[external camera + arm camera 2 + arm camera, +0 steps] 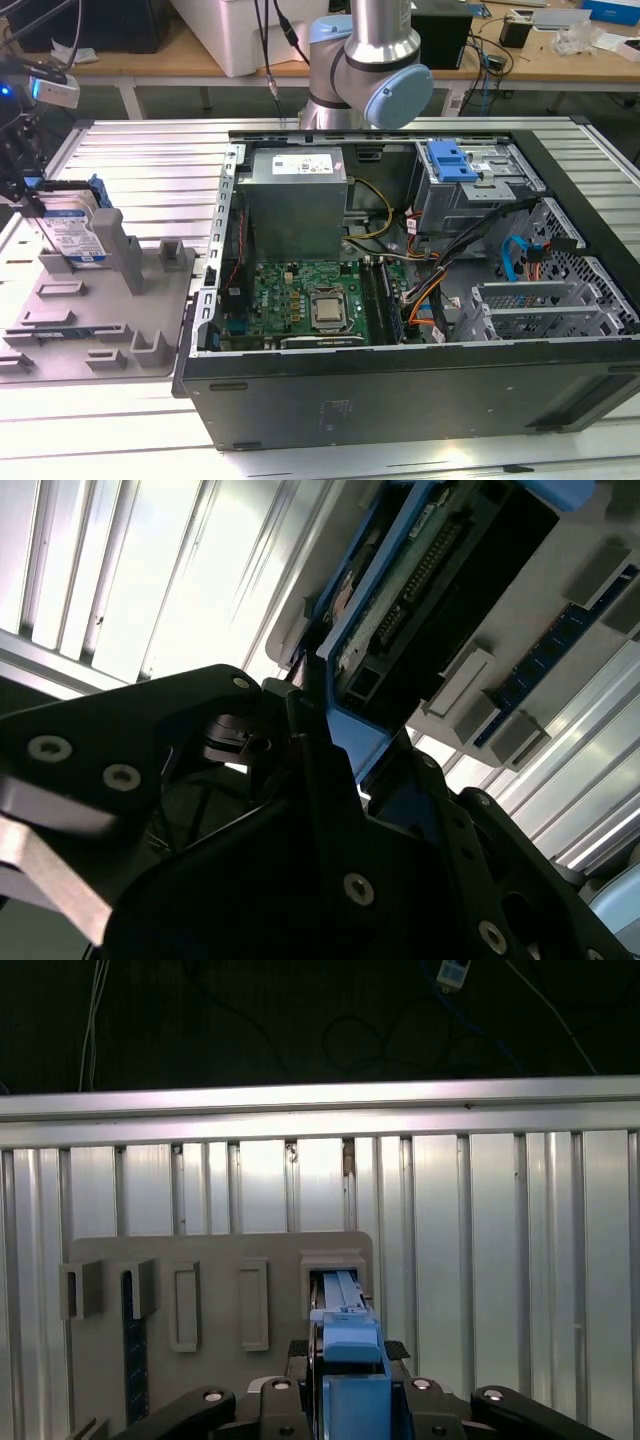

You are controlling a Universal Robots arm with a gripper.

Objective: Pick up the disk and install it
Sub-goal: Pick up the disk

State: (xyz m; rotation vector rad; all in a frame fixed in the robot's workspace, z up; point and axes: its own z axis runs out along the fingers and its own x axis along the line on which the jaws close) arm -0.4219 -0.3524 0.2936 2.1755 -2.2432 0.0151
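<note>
The disk [75, 228], a silver drive with a white-and-blue label in a blue carrier bracket, stands on edge at the back of the grey holder tray [100, 330], at the exterior view's far left. My gripper [38, 200] comes down on its upper edge from the left. In the first wrist view the blue carrier of the disk [345, 1310] sits between the black fingers [298, 1350] of the gripper [350, 1355], which are opening. In the second wrist view the disk [430, 590] runs away from the gripper [345, 750], showing its circuit-board side.
An open computer case [400, 380] lies on the slatted metal table, to the right of the tray. Inside are a grey power-supply box [295, 200], a motherboard [300, 295] and a grey drive cage with a blue latch [450, 160]. The arm's base [365, 70] stands behind the case.
</note>
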